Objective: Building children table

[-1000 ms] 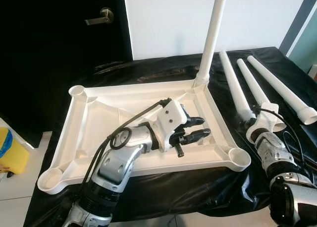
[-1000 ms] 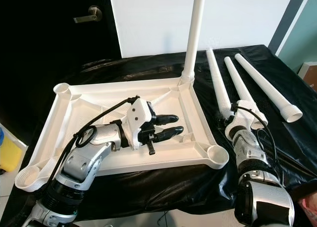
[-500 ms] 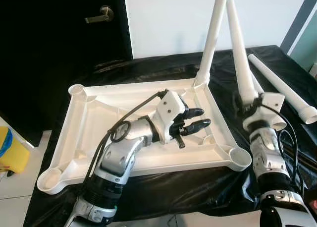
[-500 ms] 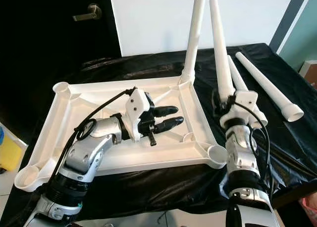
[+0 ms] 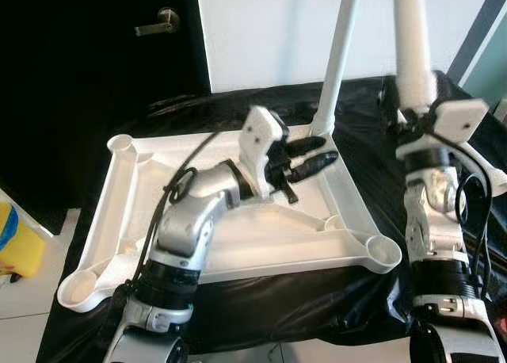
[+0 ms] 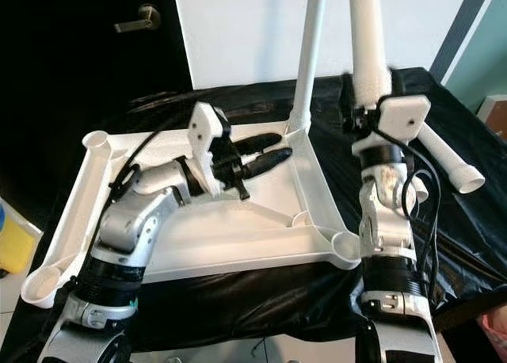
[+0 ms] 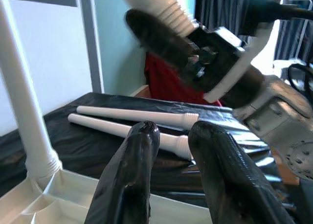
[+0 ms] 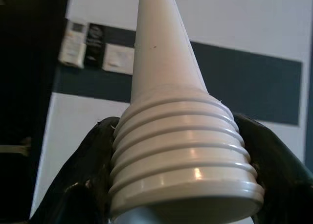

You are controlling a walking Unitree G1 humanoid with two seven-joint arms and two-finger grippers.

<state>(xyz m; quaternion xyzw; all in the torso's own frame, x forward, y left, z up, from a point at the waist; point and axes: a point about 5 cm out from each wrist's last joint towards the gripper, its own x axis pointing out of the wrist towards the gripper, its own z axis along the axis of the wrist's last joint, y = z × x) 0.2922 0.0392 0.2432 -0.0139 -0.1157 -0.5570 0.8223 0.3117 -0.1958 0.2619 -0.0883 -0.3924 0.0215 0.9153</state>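
The white tabletop (image 5: 119, 220) lies upside down on a black-covered surface, with round sockets at its corners. One white leg (image 5: 337, 62) stands upright in the far right corner socket. My right gripper (image 5: 412, 101) is raised to the right of the tabletop and is shut on a second white leg (image 5: 412, 30), which it holds upright. In the right wrist view the leg's ribbed end (image 8: 183, 155) sits between the black fingers (image 8: 93, 175). My left gripper (image 5: 326, 150) hovers open and empty over the tabletop near the standing leg. Two more legs (image 7: 137, 116) lie on the cloth beyond it.
The black cloth (image 5: 261, 299) hangs over the front edge. A black door with a metal handle (image 5: 162, 18) stands at the back left, and a white wall behind. A yellow object (image 5: 16, 240) sits low at the left. The near right socket (image 5: 383, 252) is below the held leg.
My right gripper has lifted a leg off the cloth and swung it upright, then higher. My left gripper has risen from inside the tabletop toward the far right corner.
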